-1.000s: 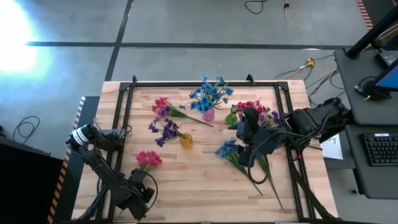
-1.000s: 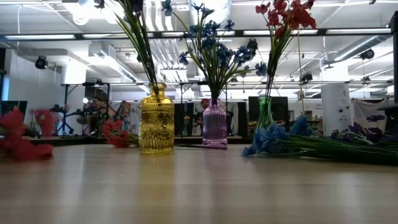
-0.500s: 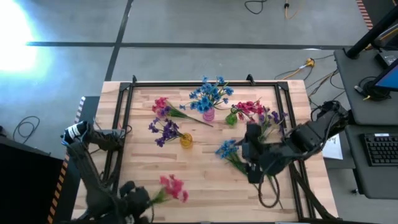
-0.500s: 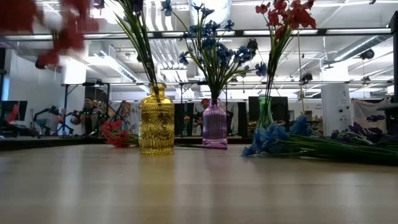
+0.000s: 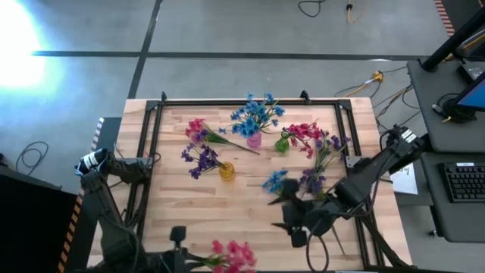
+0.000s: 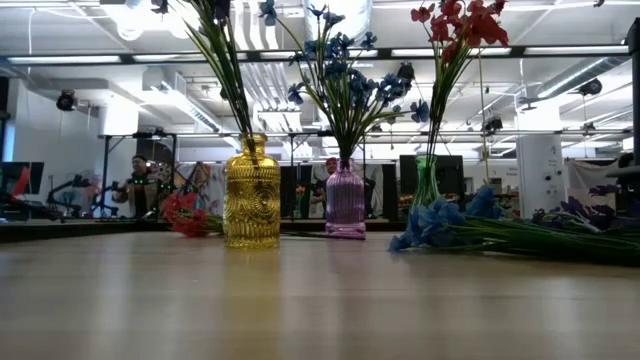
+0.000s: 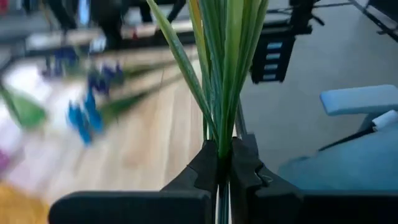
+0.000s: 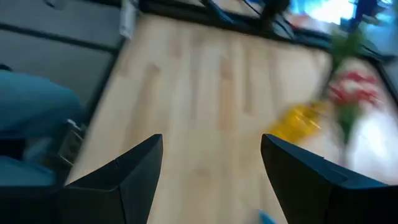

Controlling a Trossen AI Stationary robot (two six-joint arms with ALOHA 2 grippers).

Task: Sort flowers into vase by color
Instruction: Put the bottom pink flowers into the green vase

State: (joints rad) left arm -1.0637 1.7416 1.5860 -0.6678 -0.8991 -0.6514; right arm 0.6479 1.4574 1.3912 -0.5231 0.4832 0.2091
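The left gripper (image 5: 179,254) has carried its red-pink sprig (image 5: 235,255) off the wood to the table's near edge, blooms now lying to its right; the right gripper (image 5: 297,220) has drawn back from the blue sprigs (image 5: 276,182), now beyond its tips.

Grey concrete floor (image 5: 250,34) w/ dark seam lines, bright glare at one corner. Cables (image 5: 377,80) trail on floor. Desk (image 5: 447,144) w/ keyboard (image 5: 464,182) & monitor (image 5: 471,95) beside wooden table (image 5: 220,212). Low view: open workshop, ceiling strip lights (image 6: 560,52), ducts, person (image 6: 138,180) far back.
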